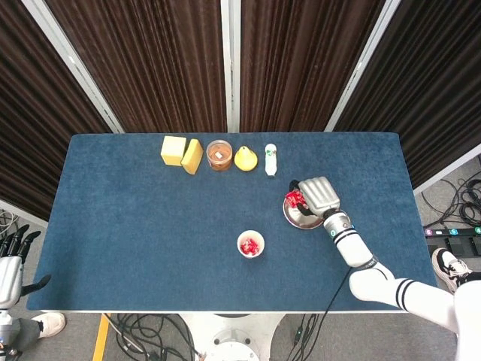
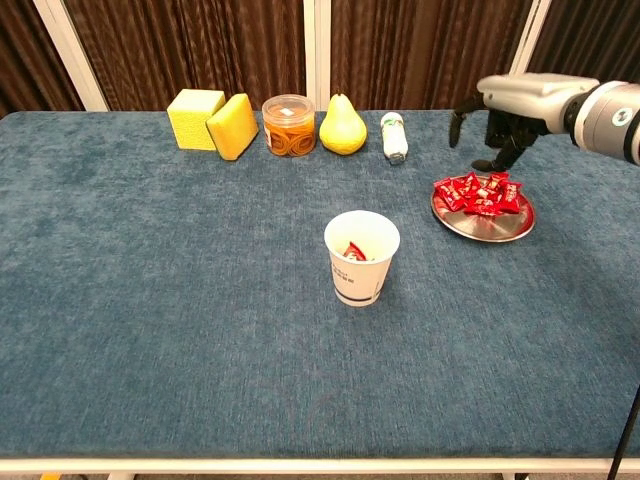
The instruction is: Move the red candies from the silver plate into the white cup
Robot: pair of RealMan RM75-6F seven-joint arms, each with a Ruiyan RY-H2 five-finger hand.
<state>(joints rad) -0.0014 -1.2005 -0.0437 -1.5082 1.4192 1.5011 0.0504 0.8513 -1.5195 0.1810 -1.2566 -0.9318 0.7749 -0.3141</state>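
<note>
The white cup (image 2: 361,258) (image 1: 250,245) stands near the middle of the table with red candies (image 2: 355,251) inside it. The silver plate (image 2: 492,226) (image 1: 304,220) lies to its right and holds a pile of red candies (image 2: 478,192) (image 1: 293,199). My right hand (image 2: 503,112) (image 1: 318,197) hovers above the far edge of the plate, fingers hanging down and apart, holding nothing. My left hand (image 1: 10,259) hangs off the table at the lower left of the head view with its fingers spread and empty.
Along the far edge stand a yellow block (image 2: 196,117), a tilted yellow sponge (image 2: 233,125), a clear jar (image 2: 288,124), a yellow pear (image 2: 342,126) and a small white bottle (image 2: 394,136) lying down close to the plate.
</note>
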